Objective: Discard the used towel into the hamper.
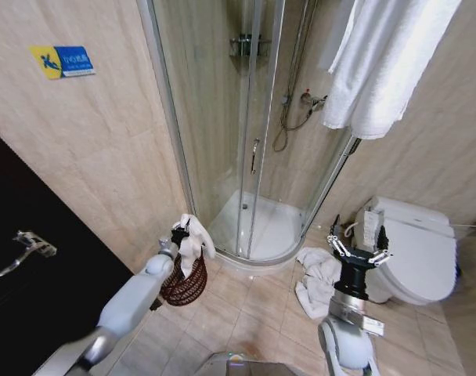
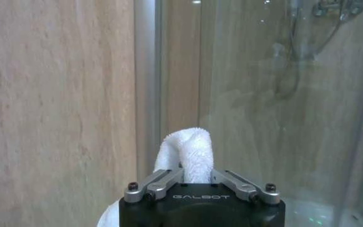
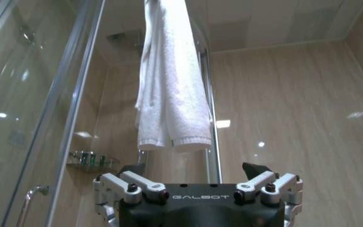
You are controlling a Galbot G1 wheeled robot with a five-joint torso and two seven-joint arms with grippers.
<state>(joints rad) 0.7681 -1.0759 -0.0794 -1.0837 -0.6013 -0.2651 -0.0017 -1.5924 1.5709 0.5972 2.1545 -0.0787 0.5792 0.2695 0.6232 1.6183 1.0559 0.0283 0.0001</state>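
- My left gripper (image 1: 181,232) is raised above the floor just in front of the shower enclosure's (image 1: 246,133) left frame post; its fingers (image 2: 162,179) are clamped together on a fold of the used towel (image 1: 193,244).
- In the left wrist view the towel (image 2: 188,153) bulges up between the fingers as a white loop, with more cloth spilling below the gripper body.
- In the head view the towel hangs from the left gripper directly over the hamper (image 1: 187,283), its lower end reaching down to the rim or just inside; I cannot tell which.
- The hamper stands on the tiled floor (image 1: 246,313) beside the wall, near the left edge of the curved shower base, partly hidden by my left arm.
- My right gripper (image 1: 358,244) points upward in front of the toilet (image 1: 414,251); its fingers (image 3: 134,182) are spread apart and hold nothing.
- A second white towel (image 1: 316,278) lies crumpled on the floor between the shower base and the toilet, just beside my right arm.
- Farther off, a large white towel (image 1: 387,55) hangs high on the wall by the enclosure's right edge; the right wrist view looks up at it (image 3: 168,94).
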